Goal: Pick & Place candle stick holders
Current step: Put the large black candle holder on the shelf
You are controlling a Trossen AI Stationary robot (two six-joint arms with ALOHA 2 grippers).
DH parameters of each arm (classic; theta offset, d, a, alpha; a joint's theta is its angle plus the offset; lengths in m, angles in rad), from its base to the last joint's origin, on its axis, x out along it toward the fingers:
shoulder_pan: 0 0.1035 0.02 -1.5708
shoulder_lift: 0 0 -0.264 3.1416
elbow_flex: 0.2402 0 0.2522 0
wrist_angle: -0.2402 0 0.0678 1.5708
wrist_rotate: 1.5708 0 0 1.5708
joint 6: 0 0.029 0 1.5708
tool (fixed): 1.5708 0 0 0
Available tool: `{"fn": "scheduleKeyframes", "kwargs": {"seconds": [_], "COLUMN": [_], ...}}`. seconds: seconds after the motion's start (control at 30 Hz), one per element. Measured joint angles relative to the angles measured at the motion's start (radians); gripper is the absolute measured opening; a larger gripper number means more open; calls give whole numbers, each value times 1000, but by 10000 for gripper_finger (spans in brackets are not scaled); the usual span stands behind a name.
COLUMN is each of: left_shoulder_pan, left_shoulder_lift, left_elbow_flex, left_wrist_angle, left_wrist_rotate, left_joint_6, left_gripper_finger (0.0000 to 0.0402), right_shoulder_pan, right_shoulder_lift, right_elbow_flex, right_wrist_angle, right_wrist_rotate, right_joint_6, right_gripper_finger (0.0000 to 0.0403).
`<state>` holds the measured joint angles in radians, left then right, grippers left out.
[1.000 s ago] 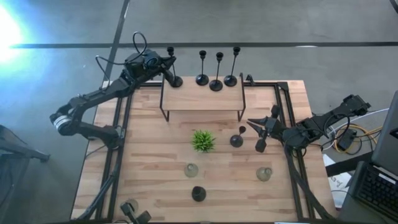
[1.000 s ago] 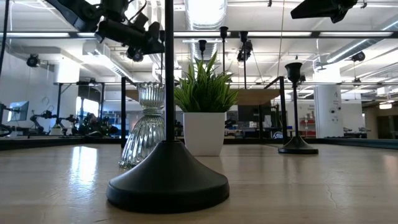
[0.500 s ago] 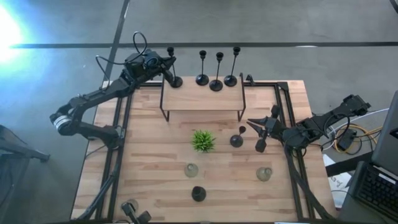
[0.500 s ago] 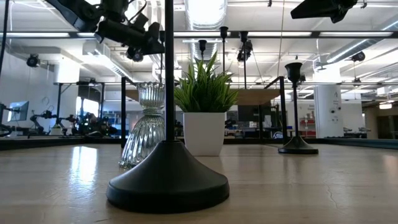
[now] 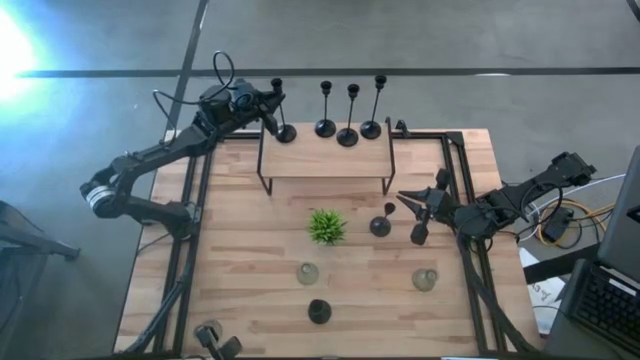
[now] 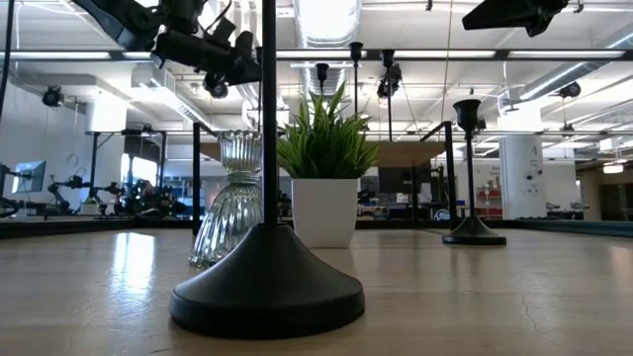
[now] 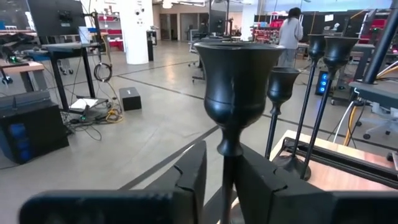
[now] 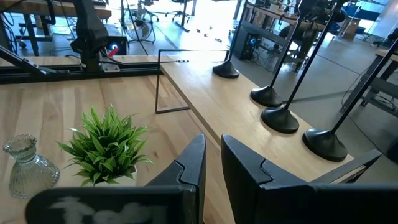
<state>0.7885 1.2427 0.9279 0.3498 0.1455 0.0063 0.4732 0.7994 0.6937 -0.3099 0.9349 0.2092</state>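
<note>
Left gripper point(image 5: 268, 108) is parked at the raised shelf's point(image 5: 325, 155) left rear corner, fingers point(image 7: 193, 177) set narrowly either side of a black candle stick holder point(image 5: 283, 128) stem; contact can't be confirmed. Three more black holders point(image 5: 348, 128) are lined up along the shelf's back edge. Right gripper point(image 5: 418, 205) is held right of the shelf, jaws nearly closed, nothing gripped.

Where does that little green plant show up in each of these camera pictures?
High view: plant at the centre of the table.
Low view: centre, behind the black stick.
Left wrist view: not in it.
Right wrist view: lower left.
Shared landmark: the glass candle holder beside it.
</note>
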Motion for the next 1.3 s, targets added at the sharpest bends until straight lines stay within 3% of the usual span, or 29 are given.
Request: {"fn": "scheduleKeyframes", "kwargs": {"seconds": [0.37, 0.73, 0.93, 1.13, 1.3], "left_shoulder_pan": [15, 15, 15, 15, 15], "left_shoulder_lift": [0, 0, 0, 0, 0], "left_elbow_flex": [0, 0, 0, 0, 0], "left_wrist_angle": [1, -15, -29, -31, -31], "left_wrist_rotate": [-7, -8, -8, -5, -12], "left_joint_6": [25, 79, 73, 64, 74], "left_gripper_finger": [148, 153, 121, 22, 16], "right_shoulder_pan": [0, 0, 0, 0, 0], "right_shoulder_lift": [0, 0, 0, 0, 0], "right_elbow_flex": [0, 0, 0, 0, 0], "right_wrist_angle": [0, 0, 0, 0, 0], "right_wrist_rotate": [0, 0, 0, 0, 0], "right_joint_6": [0, 0, 0, 0, 0], "right_gripper_finger": [43, 43, 43, 43, 43]}}
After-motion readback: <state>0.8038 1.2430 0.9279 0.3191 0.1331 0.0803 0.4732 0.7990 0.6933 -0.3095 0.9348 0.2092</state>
